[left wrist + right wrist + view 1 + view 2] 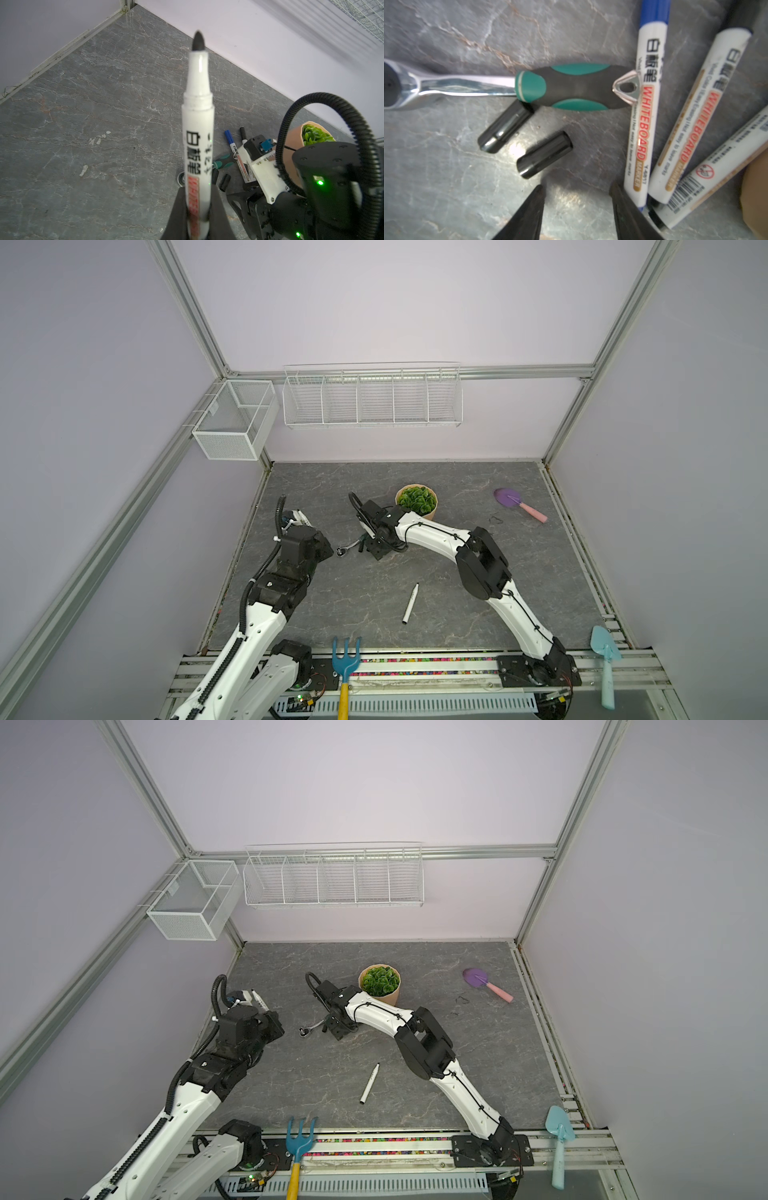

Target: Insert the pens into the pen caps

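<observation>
Uncapped whiteboard marker (197,128) is being held tip exposed, clenched in the left jaws above the table (83,124), seemingly ready for capping, while the right jaws are hanging released beside the ratchet wrench (571,89), apparently lining up on the nearer black cap (545,154).

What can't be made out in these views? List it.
- Two short black plastic caps: in both top views, mostly hidden by the right arm.
- Held white marker pen: lower barrel hidden by left end effector, left wrist view.
- Chrome green-handled ratchet wrench: head blurred, cut by right wrist view's edge.
- Small dark scrap: too small in both top views.
</observation>
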